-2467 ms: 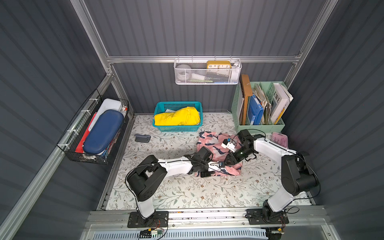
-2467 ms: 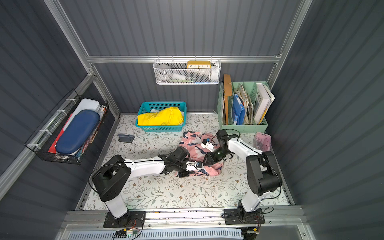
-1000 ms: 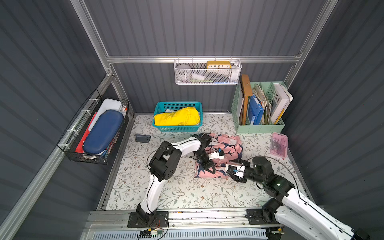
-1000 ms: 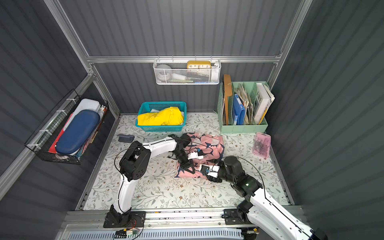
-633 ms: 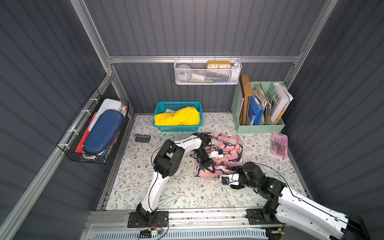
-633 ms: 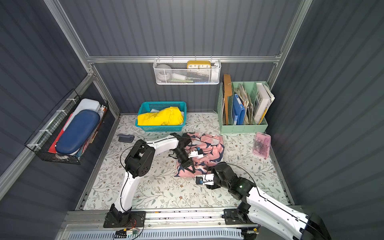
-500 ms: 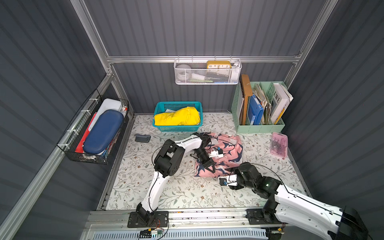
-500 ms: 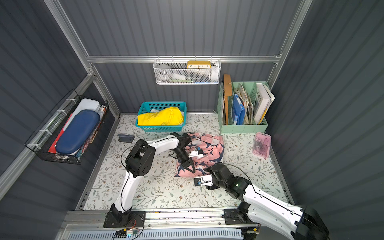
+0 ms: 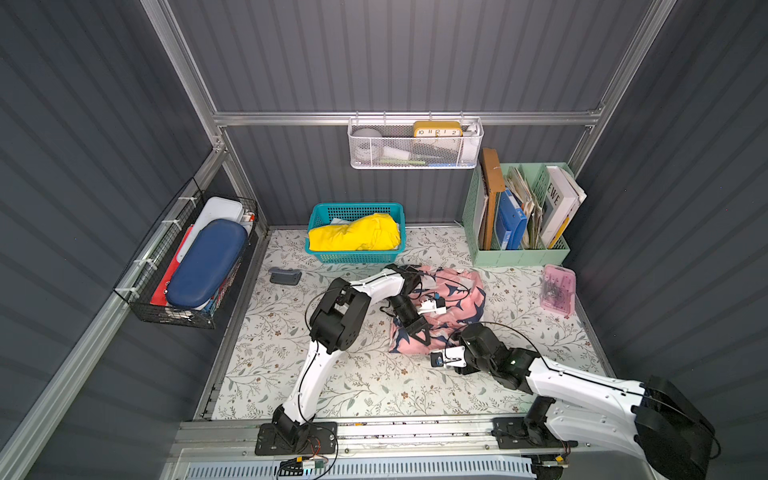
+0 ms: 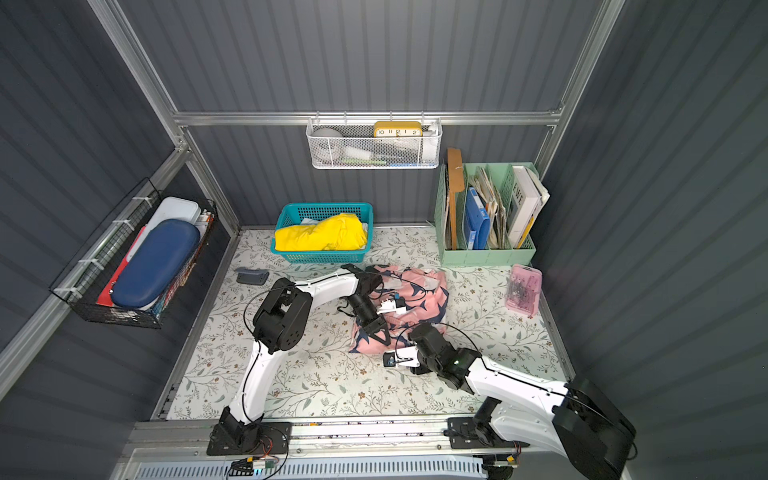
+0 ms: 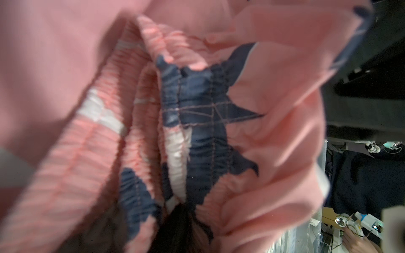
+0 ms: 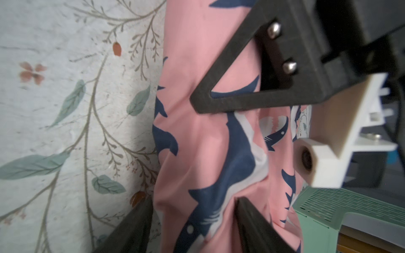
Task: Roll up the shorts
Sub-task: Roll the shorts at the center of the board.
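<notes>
1. Since the frame one second earlier, the right arm had swung round from the side of the shorts [image 9: 457, 291] to their near edge. The left arm had stayed over the garment.
2. The shorts lay bunched and folded on the floral mat [image 9: 332, 374], just in front of the teal basket [image 9: 353, 258] that held a yellow cloth [image 9: 357, 235].
3. The left gripper [image 9: 417, 332] pressed on the near part of the shorts, its jaws part open and clamped on gathered fabric. The waistband [image 11: 140, 135] filled the left wrist view.
4. The right gripper [image 12: 192, 221] sat low at the mat with its jaws apart. Its fingers [image 12: 131, 230] straddled the folded near edge without closing on it.
5. One left-gripper finger [image 12: 228, 103] rested on the fabric just beyond the right fingertips.
6. A pink box [image 9: 559, 291] lay well apart from the shorts, near the green file rack [image 9: 519, 255].
</notes>
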{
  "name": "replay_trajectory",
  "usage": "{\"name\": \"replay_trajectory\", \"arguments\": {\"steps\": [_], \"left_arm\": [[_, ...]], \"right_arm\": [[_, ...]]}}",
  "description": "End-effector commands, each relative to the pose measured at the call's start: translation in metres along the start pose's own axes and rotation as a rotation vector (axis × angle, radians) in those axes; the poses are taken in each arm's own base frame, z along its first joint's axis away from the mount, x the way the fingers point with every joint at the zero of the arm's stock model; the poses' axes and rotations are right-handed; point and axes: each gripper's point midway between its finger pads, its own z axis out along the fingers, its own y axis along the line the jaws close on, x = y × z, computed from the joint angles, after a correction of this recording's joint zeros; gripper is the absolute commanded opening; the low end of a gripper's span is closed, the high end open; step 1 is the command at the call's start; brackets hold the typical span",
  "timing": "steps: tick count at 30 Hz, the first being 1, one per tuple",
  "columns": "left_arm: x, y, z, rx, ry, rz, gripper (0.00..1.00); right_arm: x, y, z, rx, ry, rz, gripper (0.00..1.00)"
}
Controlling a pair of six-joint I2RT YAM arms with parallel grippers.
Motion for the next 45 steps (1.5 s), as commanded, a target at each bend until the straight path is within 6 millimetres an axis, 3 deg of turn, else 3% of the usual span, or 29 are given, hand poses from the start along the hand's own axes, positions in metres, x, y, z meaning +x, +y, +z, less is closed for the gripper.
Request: {"name": "replay_trajectory", "arguments": {"steps": [1, 5, 11, 18, 22, 28, 35, 45], "left_arm": [[0.023, 0.037, 0.014, -0.079, 0.073, -0.015, 0.32], [0.023, 0.038, 0.013, -0.083, 0.075, -0.015, 0.33], [0.026, 0.037, 0.013, -0.089, 0.074, -0.002, 0.36], [0.027, 0.036, 0.01, -0.106, 0.067, 0.001, 0.53], [0.019, 0.03, 0.0, -0.146, 0.013, 0.044, 0.79], [0.006, 0.021, -0.03, -0.245, -0.079, 0.108, 0.93], [-0.012, 0.002, -0.064, -0.327, -0.182, 0.189, 0.96], [-0.032, -0.022, -0.112, -0.445, -0.328, 0.292, 0.97]], "right_arm": [[0.004, -0.008, 0.008, 0.026, 0.033, 0.008, 0.66], [0.008, 0.001, 0.019, -0.031, 0.037, 0.044, 0.62], [0.017, 0.006, 0.027, -0.097, 0.031, 0.123, 0.5], [0.018, 0.011, 0.028, -0.143, 0.016, 0.157, 0.0], [0.018, 0.01, 0.024, -0.174, 0.006, 0.187, 0.0], [0.013, 0.008, 0.011, -0.231, -0.045, 0.273, 0.0], [0.004, 0.008, -0.005, -0.333, -0.118, 0.406, 0.0], [0.0, 0.012, -0.009, -0.52, -0.088, 0.593, 0.0]]}}
